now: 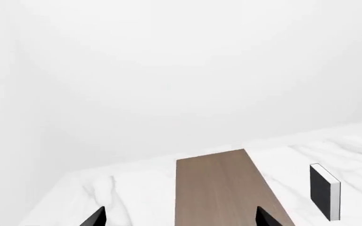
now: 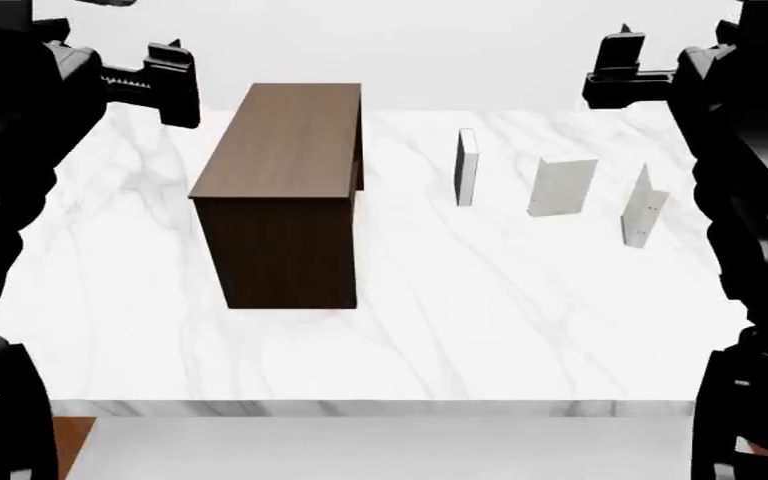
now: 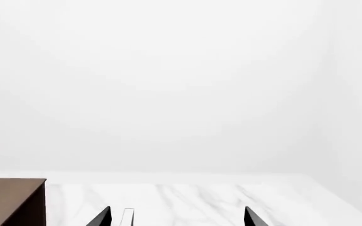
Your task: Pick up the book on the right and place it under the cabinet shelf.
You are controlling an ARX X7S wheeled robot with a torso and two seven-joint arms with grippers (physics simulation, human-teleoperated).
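Observation:
The book (image 2: 640, 207) is thin, plain and white, and stands upright at the right end of a row of three on the marble table. The dark brown cabinet shelf (image 2: 284, 190) stands left of centre; its flat top (image 1: 225, 188) shows in the left wrist view and a corner (image 3: 11, 202) in the right wrist view. My left gripper (image 2: 171, 82) hangs high at the far left, open and empty (image 1: 181, 219). Well above the book and nearer to me, my right gripper (image 2: 614, 70) is open and empty (image 3: 176, 217).
A white book with a black face (image 2: 466, 168) (image 1: 324, 190) and a plain grey book (image 2: 562, 188) stand between cabinet and book. A thin white book edge (image 3: 127, 216) shows near one right finger; I cannot tell which book. The table's front edge (image 2: 371, 405) is near me.

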